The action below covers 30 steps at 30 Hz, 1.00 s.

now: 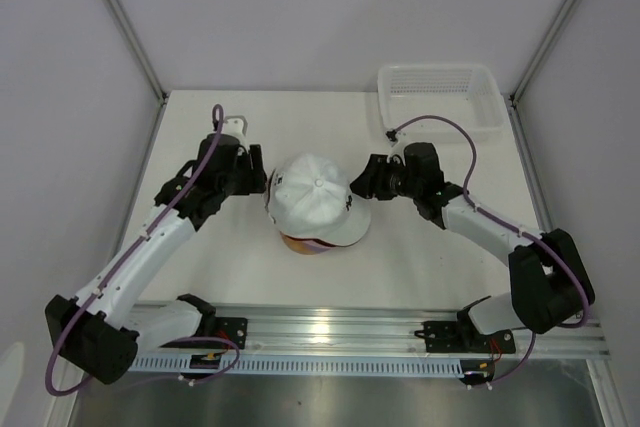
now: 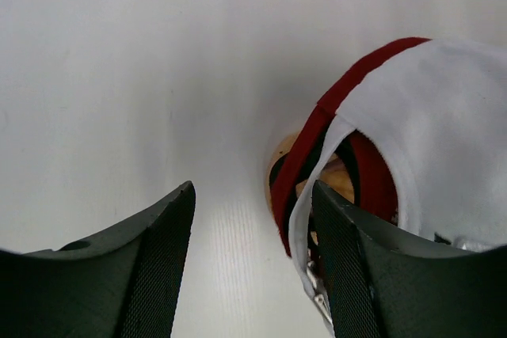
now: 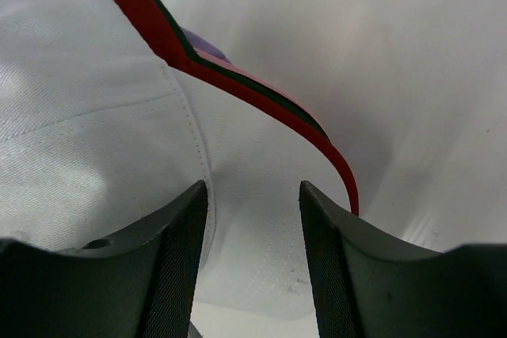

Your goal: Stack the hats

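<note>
The hats sit stacked in the middle of the table with the white cap [image 1: 318,197] on top, over an orange-brown cap. Under its brim [image 3: 261,219], red [image 3: 158,29], dark green [image 3: 207,58], pink and purple brim edges show. My left gripper [image 1: 262,185] is at the back of the stack and open [image 2: 252,195]. The white rear strap [image 2: 305,219] hangs just inside its right finger, with the red cap [image 2: 317,128] behind. My right gripper [image 1: 358,185] is at the brim side, open [image 3: 253,195], its fingers both over the top side of the white brim without pinching it.
A white mesh basket [image 1: 440,97] stands at the back right corner. White walls close in the table on three sides. The metal rail [image 1: 330,332] with both arm bases runs along the near edge.
</note>
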### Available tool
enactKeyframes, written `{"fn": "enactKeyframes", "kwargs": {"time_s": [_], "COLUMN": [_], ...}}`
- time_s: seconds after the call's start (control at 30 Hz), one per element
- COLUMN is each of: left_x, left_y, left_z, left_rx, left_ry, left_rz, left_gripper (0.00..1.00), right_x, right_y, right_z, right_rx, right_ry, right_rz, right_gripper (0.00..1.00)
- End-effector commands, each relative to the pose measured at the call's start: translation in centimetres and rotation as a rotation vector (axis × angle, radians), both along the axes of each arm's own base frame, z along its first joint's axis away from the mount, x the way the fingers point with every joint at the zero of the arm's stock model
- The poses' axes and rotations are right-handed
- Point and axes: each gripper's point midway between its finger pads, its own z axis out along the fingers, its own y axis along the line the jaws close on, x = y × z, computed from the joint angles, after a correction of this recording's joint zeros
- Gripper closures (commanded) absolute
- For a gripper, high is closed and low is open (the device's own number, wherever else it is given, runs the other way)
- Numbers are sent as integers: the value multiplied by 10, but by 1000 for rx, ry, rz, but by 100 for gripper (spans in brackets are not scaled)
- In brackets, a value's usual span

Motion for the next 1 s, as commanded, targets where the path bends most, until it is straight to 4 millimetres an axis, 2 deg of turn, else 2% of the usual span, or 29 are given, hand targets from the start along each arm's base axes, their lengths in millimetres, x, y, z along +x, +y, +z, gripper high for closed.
{"fn": "enactKeyframes", "kwargs": {"time_s": [0.0, 0.13, 0.33, 0.53, 0.57, 0.63, 0.67, 0.77, 0.87, 0.93, 0.97], "left_x": [6, 5, 0, -10, -16, -19, -23, -27, -29, -28, -27], "left_y": [-23, -36, -30, -21, -19, -17, -16, -15, -11, -11, -10], "left_z": [-5, -28, -71, -94, -103, -105, -113, -117, -122, -120, -118], "left_rx": [-39, -44, 23, 41, 49, 38, 39, 28, 44, 48, 57], "left_ry": [33, 95, 203, 249, 270, 269, 281, 282, 294, 287, 278], "left_rz": [-81, -102, -63, -28, -26, -16, -15, -13, -1, -7, -4], "left_gripper": [36, 37, 41, 42, 42, 42, 43, 43, 43, 43, 42], "right_x": [23, 27, 19, 9, 5, 4, 4, 6, 14, 22, 24], "right_y": [17, 26, 33, 35, 35, 33, 31, 26, 22, 22, 17], "right_z": [32, 26, 2, -27, -33, -36, -36, -26, 3, 31, 34], "right_rx": [33, 16, -32, -69, -77, -81, -84, -100, -108, -102, -120], "right_ry": [-110, -87, -34, 33, 47, 52, 50, 21, -54, -128, -126], "right_rz": [18, 28, 48, 61, 63, 53, 50, 28, 9, -4, -14], "right_gripper": [46, 46, 45, 44, 43, 42, 41, 38, 34, 30, 26]}}
